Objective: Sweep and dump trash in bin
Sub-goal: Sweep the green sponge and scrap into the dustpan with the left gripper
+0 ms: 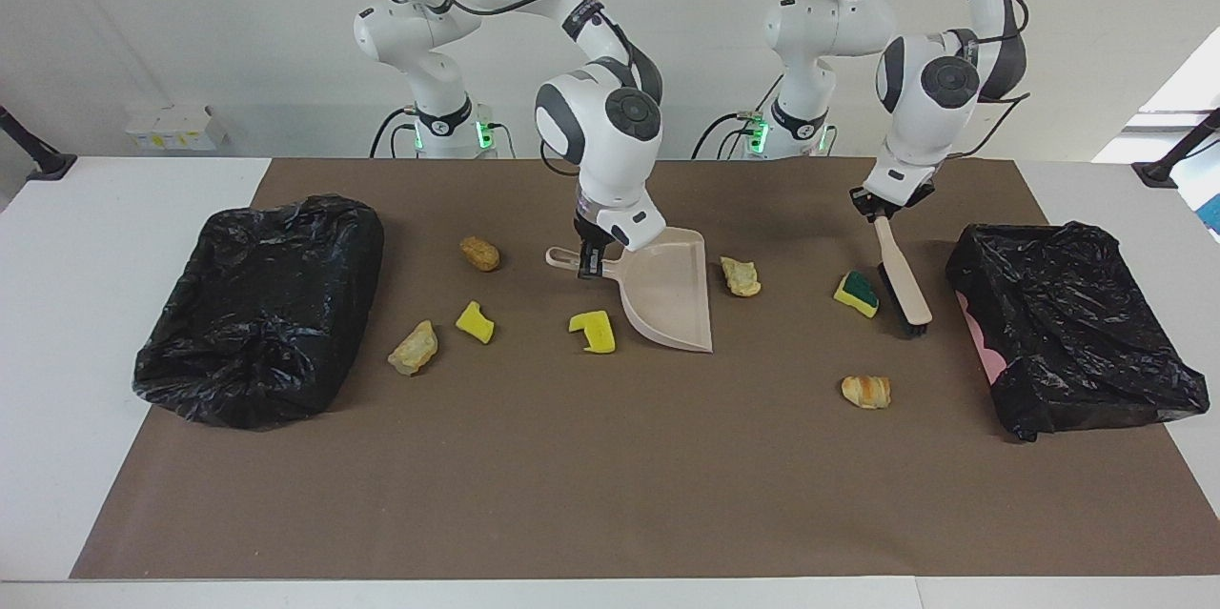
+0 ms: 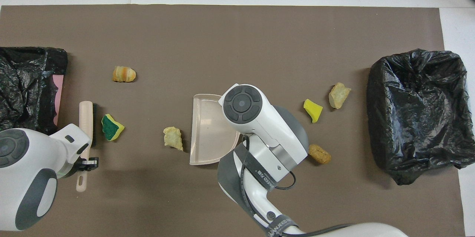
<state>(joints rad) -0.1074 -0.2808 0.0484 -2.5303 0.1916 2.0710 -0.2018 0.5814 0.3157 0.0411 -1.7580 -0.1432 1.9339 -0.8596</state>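
A brown mat [image 1: 572, 476] covers most of a white desk [image 1: 76, 304], spreading beneath the right end effector [image 1: 591, 261] and the left end effector [image 1: 882, 209]. A small white box [image 1: 172, 126] sits against the pale wall [image 1: 191, 18], well apart from the right end effector, toward that arm's end. A black clamp [image 1: 38, 156] grips the desk edge near it.

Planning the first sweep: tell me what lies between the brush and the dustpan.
Facing view: green-sided sponge beside the brush, then a tan lump by the dustpan.
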